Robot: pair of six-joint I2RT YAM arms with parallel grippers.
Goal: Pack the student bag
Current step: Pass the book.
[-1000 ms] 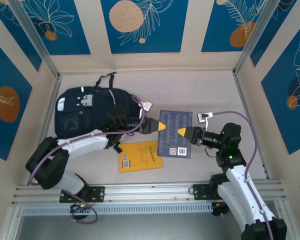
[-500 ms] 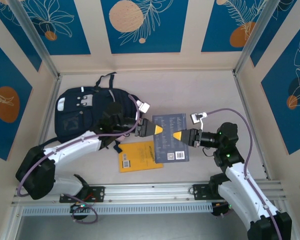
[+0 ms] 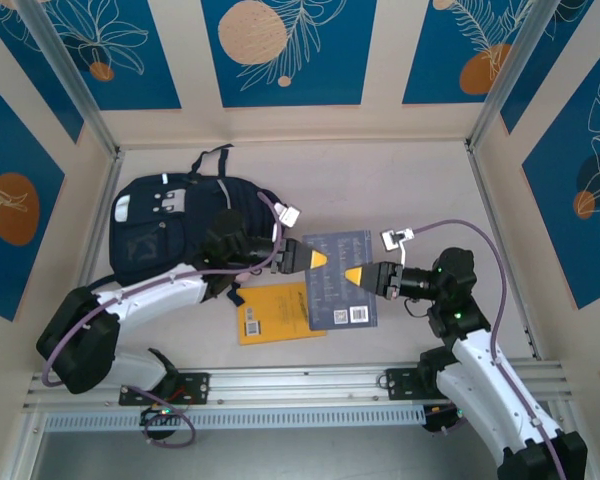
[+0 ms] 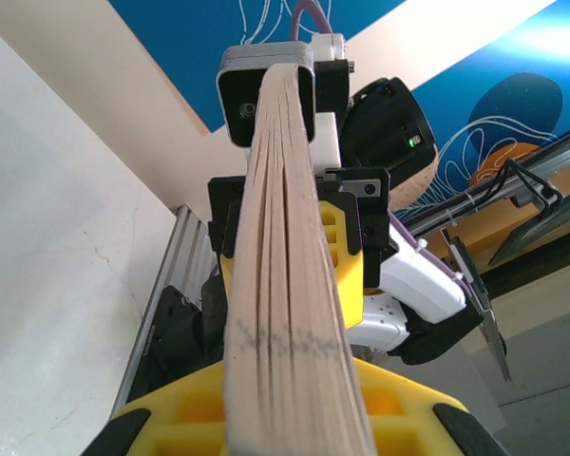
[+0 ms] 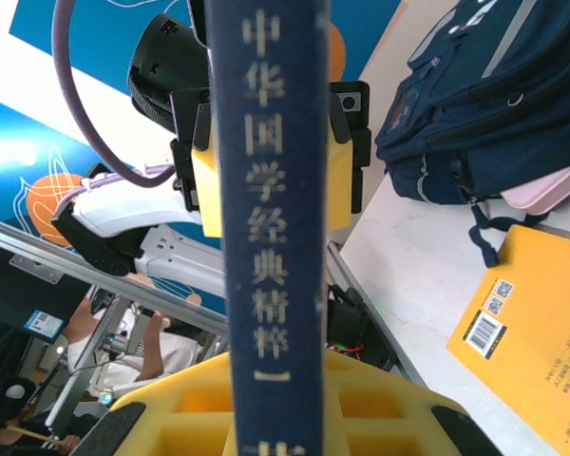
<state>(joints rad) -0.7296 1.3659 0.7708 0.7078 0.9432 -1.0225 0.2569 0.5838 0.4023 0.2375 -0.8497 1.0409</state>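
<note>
The student bag (image 3: 170, 225) lies flat at the back left of the table, a dark navy backpack also seen in the right wrist view (image 5: 494, 85). A dark blue book (image 3: 340, 280) hangs above the table between both grippers. My left gripper (image 3: 318, 259) is shut on its page edge (image 4: 280, 237), and my right gripper (image 3: 355, 274) is shut on its spine (image 5: 266, 190), which carries pale Chinese characters. The two grippers face each other across the book. Something pink (image 5: 551, 190) pokes out at the bag's lower edge.
A yellow book (image 3: 275, 312) lies flat on the table just below the left gripper, its right edge under the held blue book; its barcode (image 5: 484, 328) faces up. Metal rails (image 3: 300, 385) run along the near edge, and walls close off the other sides.
Both grippers and the blue book have shifted slightly left and toward the near edge. The book now overlaps the yellow book's right edge a little more.
</note>
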